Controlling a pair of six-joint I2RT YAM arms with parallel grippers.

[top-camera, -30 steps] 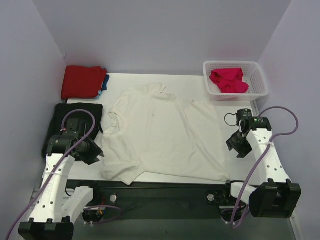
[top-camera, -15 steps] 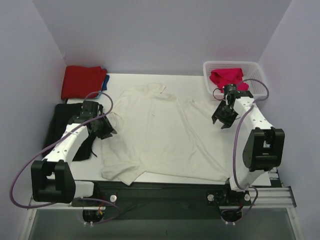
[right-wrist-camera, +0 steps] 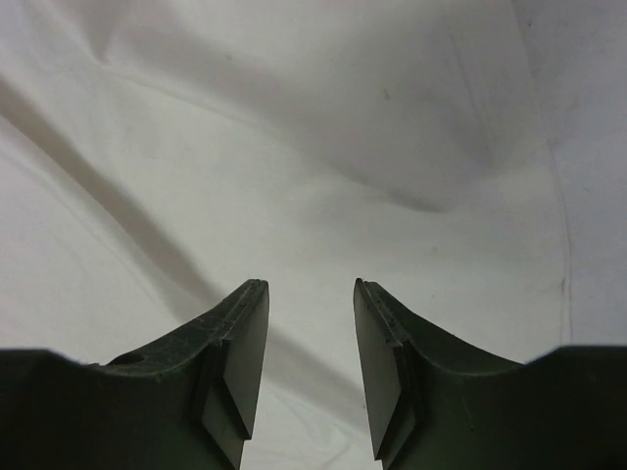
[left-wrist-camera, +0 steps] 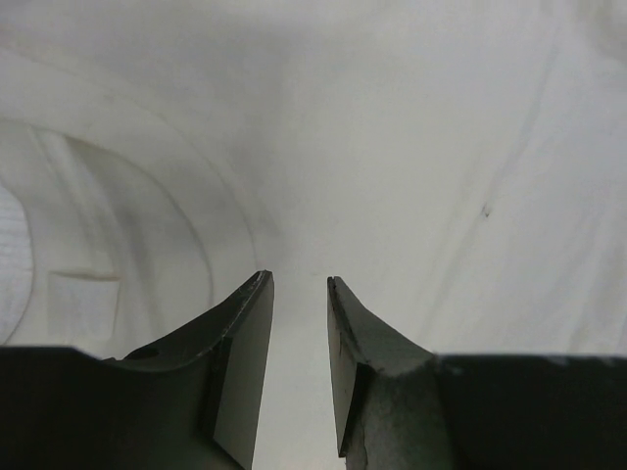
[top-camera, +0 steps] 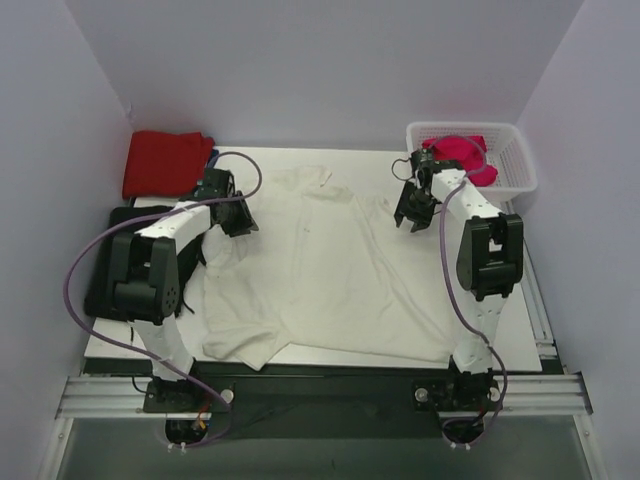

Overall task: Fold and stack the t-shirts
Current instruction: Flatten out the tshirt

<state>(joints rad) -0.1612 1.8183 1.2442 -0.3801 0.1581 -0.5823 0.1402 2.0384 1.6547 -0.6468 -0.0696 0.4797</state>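
A large cream-white t-shirt (top-camera: pixel 320 270) lies spread on the white table (top-camera: pixel 520 330), collar toward the left side, its near left corner rumpled. My left gripper (top-camera: pixel 238 220) hovers over the shirt's far left shoulder. In the left wrist view the left gripper (left-wrist-camera: pixel 299 282) is open by a narrow gap, with only cream cloth (left-wrist-camera: pixel 392 147) beneath. My right gripper (top-camera: pixel 410 215) is over the far right hem corner. The right gripper (right-wrist-camera: pixel 309 286) is open above creased cloth (right-wrist-camera: pixel 294 147), holding nothing. A folded red t-shirt (top-camera: pixel 165 162) lies on a blue one (top-camera: pixel 210 166) at the far left.
A white basket (top-camera: pixel 515 175) at the far right holds a magenta-pink t-shirt (top-camera: pixel 460 155), close behind the right arm. A black mat (top-camera: pixel 125 255) lies along the table's left edge. Lilac walls close in the back and both sides.
Both arms have reached from the near side edges to the shirt's far part: the left to the left shoulder, the right to the far hem corner. The shirt has not moved.
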